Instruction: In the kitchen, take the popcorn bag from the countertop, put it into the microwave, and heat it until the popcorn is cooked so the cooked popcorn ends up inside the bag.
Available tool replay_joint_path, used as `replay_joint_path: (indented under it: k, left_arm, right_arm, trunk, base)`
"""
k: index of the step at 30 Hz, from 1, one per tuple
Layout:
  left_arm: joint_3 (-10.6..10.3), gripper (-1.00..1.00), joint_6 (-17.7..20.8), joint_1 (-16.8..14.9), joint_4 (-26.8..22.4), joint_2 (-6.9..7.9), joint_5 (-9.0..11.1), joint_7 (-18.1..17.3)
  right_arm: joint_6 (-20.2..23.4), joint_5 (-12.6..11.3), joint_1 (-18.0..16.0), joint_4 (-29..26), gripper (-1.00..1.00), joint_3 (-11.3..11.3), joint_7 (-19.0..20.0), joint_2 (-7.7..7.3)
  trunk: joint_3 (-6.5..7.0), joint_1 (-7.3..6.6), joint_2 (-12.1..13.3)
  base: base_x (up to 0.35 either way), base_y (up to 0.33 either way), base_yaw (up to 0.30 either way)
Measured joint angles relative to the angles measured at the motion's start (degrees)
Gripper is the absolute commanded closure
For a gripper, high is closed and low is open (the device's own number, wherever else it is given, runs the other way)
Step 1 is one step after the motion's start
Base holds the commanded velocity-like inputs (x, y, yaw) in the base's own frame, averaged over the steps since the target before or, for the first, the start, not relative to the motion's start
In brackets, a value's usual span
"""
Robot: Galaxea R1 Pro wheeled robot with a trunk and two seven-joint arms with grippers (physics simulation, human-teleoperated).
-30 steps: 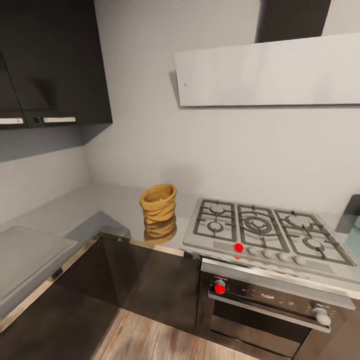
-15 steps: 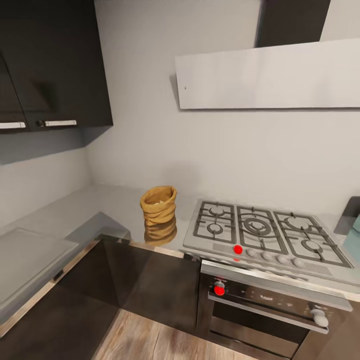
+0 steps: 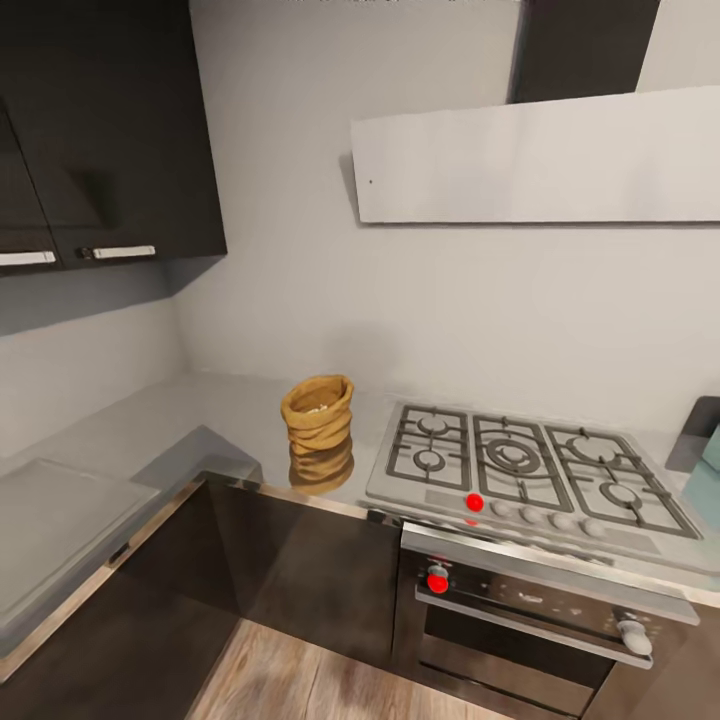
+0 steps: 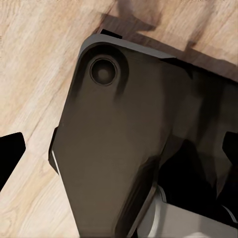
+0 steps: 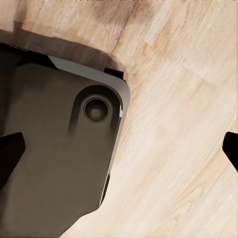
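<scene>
1. Starting at the grippers: both arms hang low, wrist cameras pointing down at the wood floor (image 5: 188,124) and the robot's own dark base (image 4: 114,148). In the right wrist view the right gripper (image 5: 121,148) has its two black fingertips poking in at opposite edges, so it's spread wide with nothing between them. In the left wrist view the left gripper (image 4: 119,153) looks much the same: one dark tip at one edge, another dark shape at the opposite edge, nothing held.

2. Moving outward and up: the popcorn bag (image 3: 317,414) stands upright on the countertop (image 3: 200,415), rolled rim open at the top, with small pale bits just visible inside. It's just beside the left edge of the gas hob (image 3: 520,470), not touching it, and near the counter's front edge.

3. The relation that matters: the bag sits a bit left of centre in the head view, ahead of the robot and well above where the grippers hang. I'd guess the left arm has the shorter reach, though it's close. The bag's long axis is vertical, so a sideways pinch around the body seems the natural grab.

4. A pale-blue sliver (image 3: 712,448) at the far right edge may be the microwave, but too little shows to say. If so, it lies past the hob, on the opposite side from the bag.
</scene>
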Motion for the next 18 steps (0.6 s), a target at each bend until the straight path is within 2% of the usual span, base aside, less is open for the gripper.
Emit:
replay_joint_path:
  k: [18]
  left_arm:
    - [0.0, -1.0, -0.2, 0.0, 0.0, 0.0, -0.1, 0.1]
  right_arm:
    - [-0.1, -0.1, 0.0, 0.0, -1.0, 0.0, -0.1, 0.34]
  trunk:
    - [0.01, -0.01, 0.0]
  base:
    - [0.0, 0.0, 0.0]
